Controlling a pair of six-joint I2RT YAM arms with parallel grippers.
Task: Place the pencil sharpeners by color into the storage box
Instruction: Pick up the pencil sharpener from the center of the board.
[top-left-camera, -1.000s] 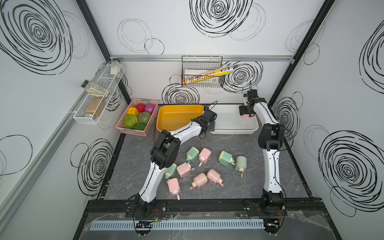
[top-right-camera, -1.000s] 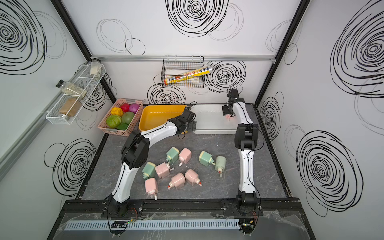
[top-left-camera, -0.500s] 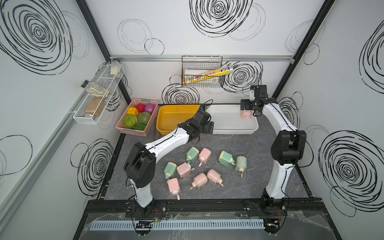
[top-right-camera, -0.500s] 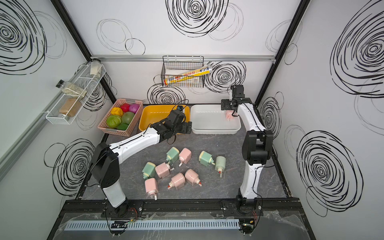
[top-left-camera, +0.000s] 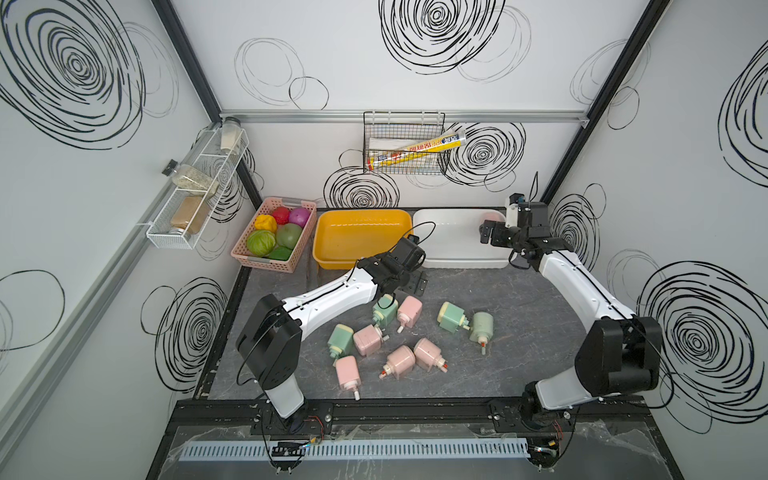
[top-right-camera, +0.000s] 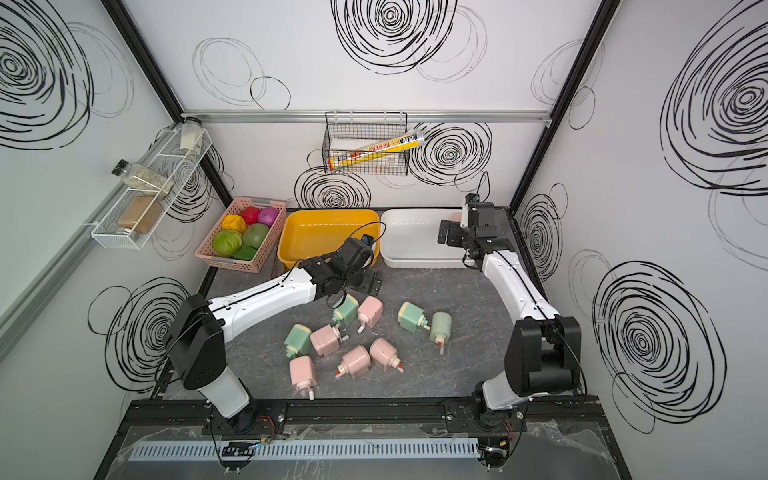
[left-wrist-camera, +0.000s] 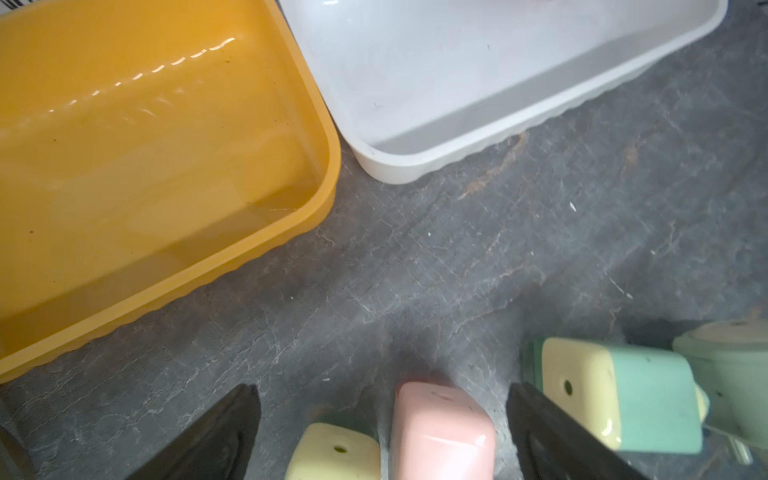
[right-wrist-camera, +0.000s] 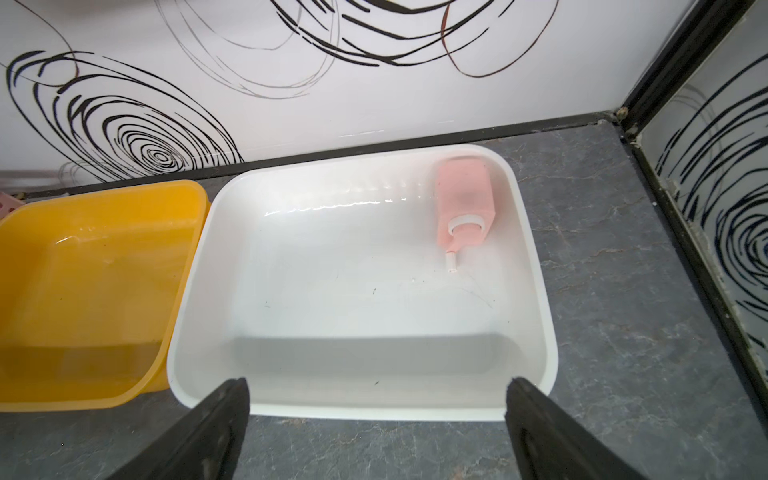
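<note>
Several pink and mint green pencil sharpeners lie loose mid-table, among them a green one (top-left-camera: 384, 309) and a pink one (top-left-camera: 410, 311) side by side. My left gripper (top-left-camera: 417, 282) (left-wrist-camera: 382, 415) hangs open just behind that pair, with the pink sharpener (left-wrist-camera: 440, 432) and the green one's cream end (left-wrist-camera: 332, 453) below its fingers. One pink sharpener (right-wrist-camera: 463, 199) (top-left-camera: 492, 216) lies in the white storage box (right-wrist-camera: 536, 266) (top-left-camera: 457, 262). Beside it, the yellow box (top-left-camera: 357, 214) (left-wrist-camera: 328, 166) holds nothing. My right gripper (top-left-camera: 487, 236) (right-wrist-camera: 376, 399) is open and empty, above the white box's near right edge.
A pink basket (top-left-camera: 272, 262) of toy vegetables stands left of the yellow box. A wire basket (top-left-camera: 405, 145) hangs on the back wall and a wire shelf (top-left-camera: 195, 195) with jars on the left wall. Two more green sharpeners (top-left-camera: 451, 316) (top-left-camera: 482, 326) lie towards the right.
My right gripper opened fully, left the pink sharpener in the white box and drew back towards the front. My left gripper came back from over the boxes to the table just behind the sharpeners.
</note>
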